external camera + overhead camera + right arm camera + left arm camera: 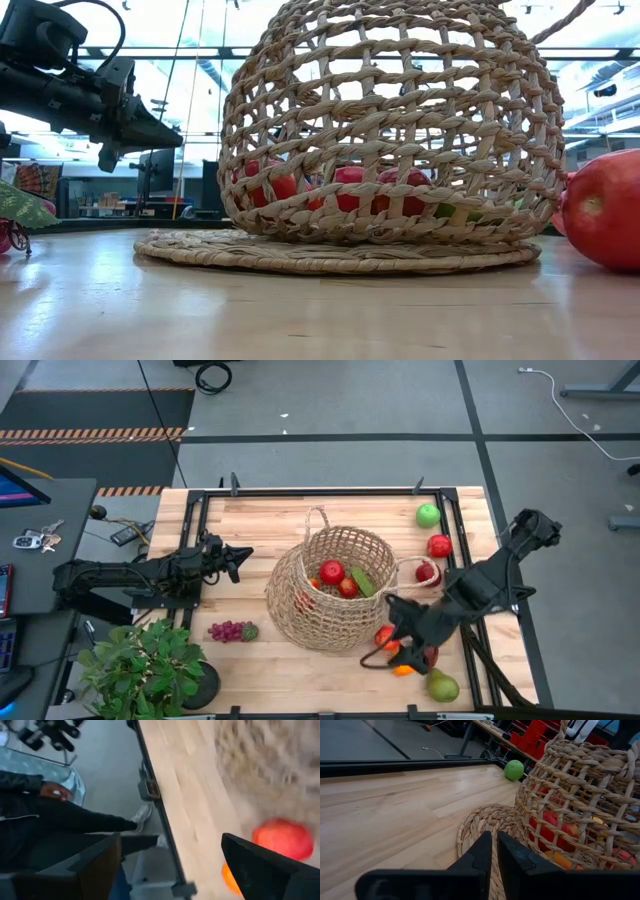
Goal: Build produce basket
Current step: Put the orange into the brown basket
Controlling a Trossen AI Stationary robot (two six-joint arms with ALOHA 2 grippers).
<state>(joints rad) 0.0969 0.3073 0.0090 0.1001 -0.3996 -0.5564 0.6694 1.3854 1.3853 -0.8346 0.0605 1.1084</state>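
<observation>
Basket (325, 592) sits mid-table: big round open-weave tan straw, coarse twisted strands with wide gaps, flat coiled base, two looped handles (316, 518). Through the weave in the low view I see glossy red fruit (345, 188) packed at the bottom plus a sliver of green.

From above, inside the basket: two red round pieces (332, 572), one oblong green one (363, 582), and a bit of orange at the left inner wall.

Outside it, counted:
- 1 green apple (428, 515), smooth, near the far right corner
- 2 red apples (439, 545) just right of the basket
- 2 red pieces (384, 635) and 1 orange one (403, 669) under the right arm
- 1 green pear (442, 685) at the near right edge
- 1 bunch of purple grapes (230, 630), knobbly, near-left of the basket

Potted green plant (145, 665) leafy, near-left corner. Table (250, 525) is pale wood planks in a black frame.

Left gripper (240, 556) hovers left of the basket, fingers (485, 855) pressed together, holding nothing. Right gripper (392, 628) is raised at the basket's near-right side by the red and orange pieces, fingers (260, 865) spread wide, nothing between them.

A person in dark clothes (45, 815) sits beyond the table edge.
</observation>
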